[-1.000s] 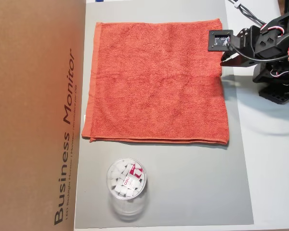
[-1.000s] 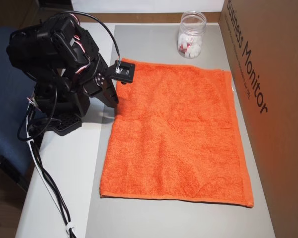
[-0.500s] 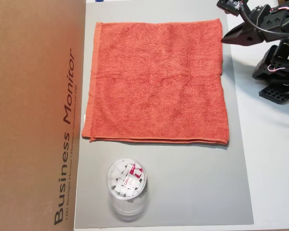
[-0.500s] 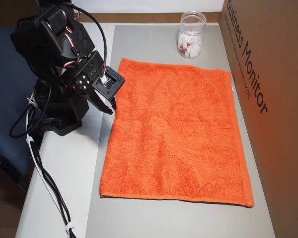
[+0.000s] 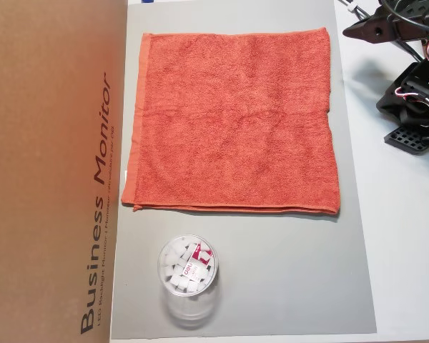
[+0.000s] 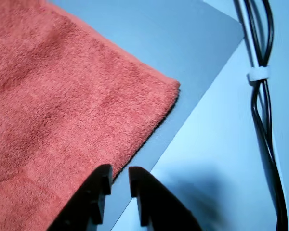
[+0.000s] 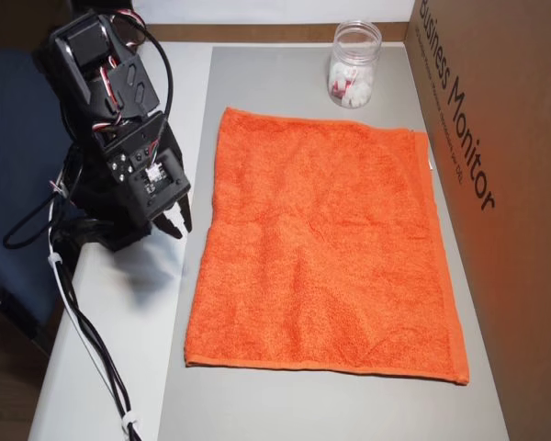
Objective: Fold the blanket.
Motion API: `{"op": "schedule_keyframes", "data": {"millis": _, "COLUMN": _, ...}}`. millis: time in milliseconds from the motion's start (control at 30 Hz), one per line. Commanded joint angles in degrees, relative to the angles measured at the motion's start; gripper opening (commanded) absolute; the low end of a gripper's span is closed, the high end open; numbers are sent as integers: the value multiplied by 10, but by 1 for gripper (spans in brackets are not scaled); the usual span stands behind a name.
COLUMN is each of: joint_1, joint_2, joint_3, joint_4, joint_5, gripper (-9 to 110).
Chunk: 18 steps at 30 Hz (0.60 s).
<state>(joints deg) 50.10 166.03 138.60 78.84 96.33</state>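
One blanket (image 5: 232, 120) lying flat on grey mat (image 5: 286, 271); gripper (image 6: 118, 179) hovering off its 3 o'clock edge, fingers nearly closed, gripping nothing

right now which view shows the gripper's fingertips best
The wrist view: the gripper fills the lower edge, its two dark fingertips nearly together just off the blanket edge. In one overhead view the gripper is a small dark wedge at the top right; in the other the arm hides most of it.
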Motion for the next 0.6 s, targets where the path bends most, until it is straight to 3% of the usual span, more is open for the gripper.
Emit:
{"op": "schedule_keyframes", "data": {"millis": 0, "joint_1": 36, "joint_2": 0, "joint_3": -34, "joint_4": 0, "joint_5": 4, "gripper": 3}}
{"op": "schedule_keyframes", "data": {"millis": 133, "joint_1": 66, "joint_2": -33, "joint_3": -54, "joint_4": 0, "joint_5": 4, "gripper": 4}}
{"op": "schedule_keyframes", "data": {"millis": 333, "joint_1": 72, "joint_2": -127, "joint_3": -107, "joint_4": -2, "joint_5": 4, "gripper": 18}}
{"op": "schedule_keyframes", "data": {"millis": 567, "joint_1": 72, "joint_2": -194, "joint_3": -119, "joint_4": -11, "joint_5": 4, "gripper": 25}}
